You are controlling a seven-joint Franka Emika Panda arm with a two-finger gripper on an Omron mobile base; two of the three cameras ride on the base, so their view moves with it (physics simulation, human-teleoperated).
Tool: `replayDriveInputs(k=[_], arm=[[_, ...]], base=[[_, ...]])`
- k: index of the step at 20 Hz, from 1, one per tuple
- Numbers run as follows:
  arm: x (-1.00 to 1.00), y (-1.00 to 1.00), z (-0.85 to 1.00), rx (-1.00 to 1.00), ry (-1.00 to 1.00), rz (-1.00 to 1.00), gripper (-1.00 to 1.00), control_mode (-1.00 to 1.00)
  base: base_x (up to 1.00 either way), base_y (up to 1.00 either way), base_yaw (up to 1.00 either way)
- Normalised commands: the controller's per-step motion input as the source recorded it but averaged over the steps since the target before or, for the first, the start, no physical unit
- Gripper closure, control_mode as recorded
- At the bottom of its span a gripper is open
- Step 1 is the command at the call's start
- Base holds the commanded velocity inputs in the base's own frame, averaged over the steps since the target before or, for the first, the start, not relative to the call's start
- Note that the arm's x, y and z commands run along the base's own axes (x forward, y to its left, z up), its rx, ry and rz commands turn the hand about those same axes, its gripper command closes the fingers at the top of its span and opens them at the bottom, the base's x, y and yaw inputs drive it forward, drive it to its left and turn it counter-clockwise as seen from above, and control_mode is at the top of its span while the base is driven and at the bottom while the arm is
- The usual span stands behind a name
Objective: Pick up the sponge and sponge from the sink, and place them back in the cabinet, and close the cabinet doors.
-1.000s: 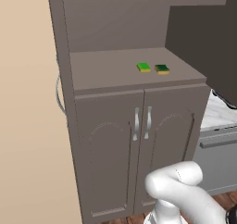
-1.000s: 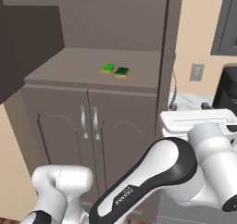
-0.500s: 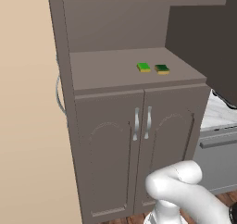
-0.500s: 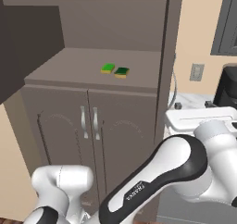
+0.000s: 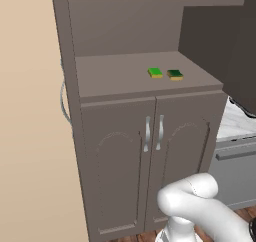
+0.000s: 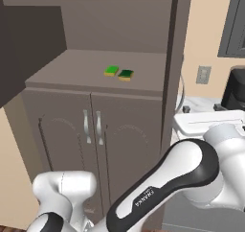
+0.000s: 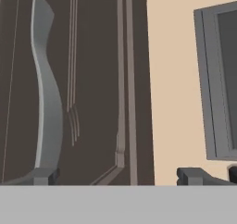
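Observation:
Two sponges lie side by side on the middle shelf of the cabinet [image 5: 100, 81]: a bright green one [image 5: 155, 72] [image 6: 111, 71] and a darker green one [image 5: 175, 74] [image 6: 126, 74]. The upper cabinet doors stand swung open, one at the right [image 5: 215, 36], one at the left [image 6: 24, 39]. In the hand view my gripper [image 7: 118, 177] is open with nothing between its fingertips [image 7: 44, 176], facing a grey-brown door panel [image 7: 97, 79] with a silver bar handle [image 7: 46, 93]. The sink is out of view.
The lower pair of arched-panel doors [image 5: 152, 161] is shut, with silver handles [image 5: 154, 132]. A white marble counter [image 5: 235, 121] adjoins the cabinet on the right. A beige wall [image 5: 30, 111] runs along the left. A dark wall cupboard [image 7: 217, 79] is beside the door.
In the right base view the arm's white elbow has shifted a little to the right. Both sponges lie where they were and the doors have not moved.

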Motion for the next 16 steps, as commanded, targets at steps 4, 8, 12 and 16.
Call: replayDriveInputs(k=[4, 8, 12, 16], arm=[[0.16, 0.00, -0.01, 0.00, 0.00, 0.00, -1.00, -1.00], [0.04, 0.00, 0.00, 0.00, 0.00, 0.00, -1.00, -1.00], [0.00, 0.18, 0.00, 0.00, 0.00, 0.00, -1.00, -1.00], [0.00, 0.36, 0.00, 0.00, 0.00, 0.00, -1.00, -1.00]], base=[[0.00, 0.00, 0.00], [0.00, 0.00, 0.00], [0.00, 0.00, 0.00], [0.00, 0.00, 0.00]])
